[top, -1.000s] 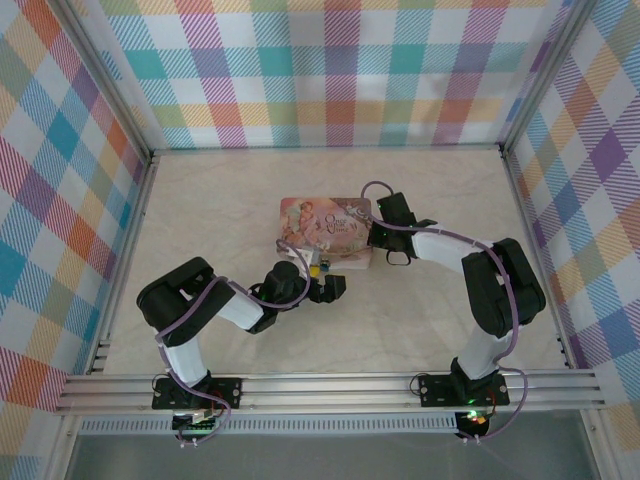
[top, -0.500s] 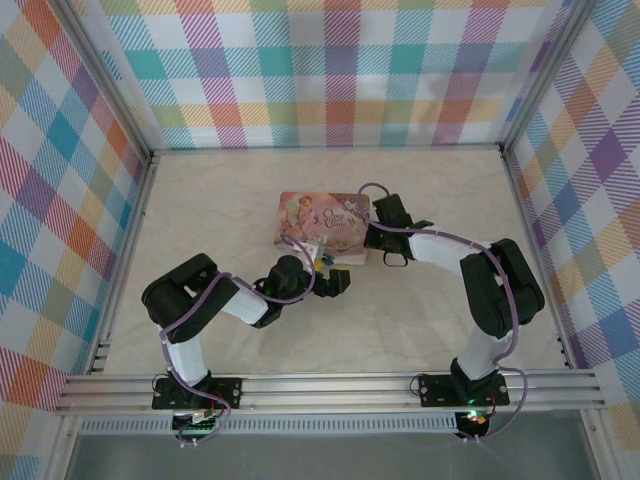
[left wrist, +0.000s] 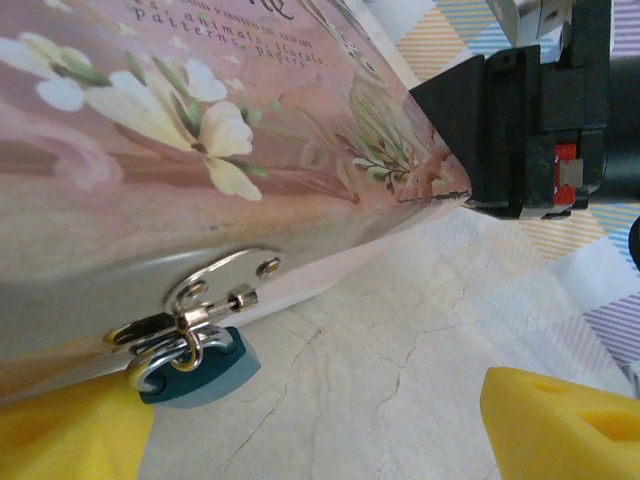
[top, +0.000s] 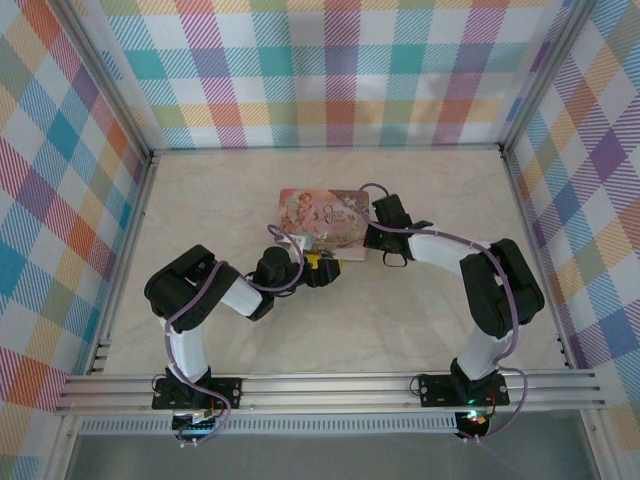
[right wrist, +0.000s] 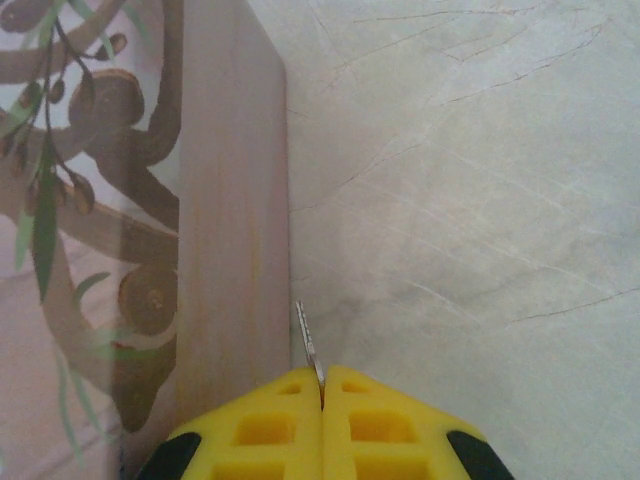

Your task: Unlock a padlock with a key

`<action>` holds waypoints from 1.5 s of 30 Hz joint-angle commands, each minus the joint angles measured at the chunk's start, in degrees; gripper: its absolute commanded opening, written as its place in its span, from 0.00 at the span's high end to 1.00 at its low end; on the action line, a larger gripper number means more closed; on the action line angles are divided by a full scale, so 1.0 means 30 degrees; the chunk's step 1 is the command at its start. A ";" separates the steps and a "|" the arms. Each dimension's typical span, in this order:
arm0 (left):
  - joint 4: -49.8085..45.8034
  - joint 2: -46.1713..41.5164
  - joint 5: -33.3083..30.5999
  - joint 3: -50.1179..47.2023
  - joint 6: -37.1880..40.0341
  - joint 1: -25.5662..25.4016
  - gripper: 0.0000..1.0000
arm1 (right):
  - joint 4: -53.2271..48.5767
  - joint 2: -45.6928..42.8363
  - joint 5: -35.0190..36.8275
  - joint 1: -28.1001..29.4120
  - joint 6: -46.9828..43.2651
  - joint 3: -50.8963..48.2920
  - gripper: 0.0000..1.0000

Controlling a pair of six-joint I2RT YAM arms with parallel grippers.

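The pink tin (top: 325, 215) lies flat on the surface (right wrist: 480, 200), and everything sits close to it. The small blue-grey padlock (left wrist: 200, 370) hangs from the metal clasp (left wrist: 225, 275) on the tin's front wall. Its thin hoop goes up through the clasp and its body points down, very near the surface. Its long way runs up and down that wall. The keyhole cannot be seen. The left fingers (top: 318, 268) are spread wide apart at the tin's front wall, one on each side of the padlock, and they hold nothing. The right fingers (right wrist: 322, 400) are squeezed tight on the key (right wrist: 311, 348), just beside the tin's short end wall. The key is very thin and seen from its edge. Its long way runs straight out from the fingers, along that end wall, and its tip points away from them. Things could go wrong from here. The key is tiny and held only by its end, so it may twist or slip out if it bumps the tin. The padlock swings loose on the clasp, so it may turn away if the left fingers close on it crookedly. Then the key would miss the hole.
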 commanded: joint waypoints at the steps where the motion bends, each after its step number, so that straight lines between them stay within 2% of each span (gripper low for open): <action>1: 0.2481 0.0191 0.1111 0.0203 -0.0773 0.0063 0.18 | 0.0326 -0.0186 -0.0166 0.0199 0.0322 0.0073 1.00; 9: 0.2829 0.0520 0.1531 -0.0105 -0.1426 0.0064 0.22 | 0.0418 -0.0176 -0.0137 0.0197 0.0209 0.0044 1.00; 13: 0.2448 0.0267 0.0806 -0.0395 -0.1325 0.0081 0.12 | 0.0197 -0.0267 -0.0137 0.0199 0.0138 0.0172 1.00; 18: 0.2680 0.0515 0.0235 -0.0264 -0.1492 0.0101 0.07 | 0.0457 -0.0560 -0.0512 0.0280 0.0216 -0.0197 1.00; 28: 0.3532 0.1670 0.1291 0.0605 -0.2067 0.0035 0.07 | 0.0359 -0.0262 -0.0409 0.0873 0.0157 0.0252 1.00; 35: 0.3591 0.0951 0.0373 -0.0793 -0.1851 0.0561 0.12 | 0.0248 -0.0356 -0.0079 0.0844 0.0176 0.0098 1.00; 39: 0.3505 0.0493 0.0443 -0.1325 -0.2020 0.1287 0.17 | 0.0320 -0.0305 -0.0136 0.0844 0.0189 0.0042 1.00; 45: 0.3453 0.0508 0.1465 -0.1079 -0.2034 0.1499 0.26 | 0.0407 -0.0238 -0.0309 0.0848 0.0278 0.0062 1.00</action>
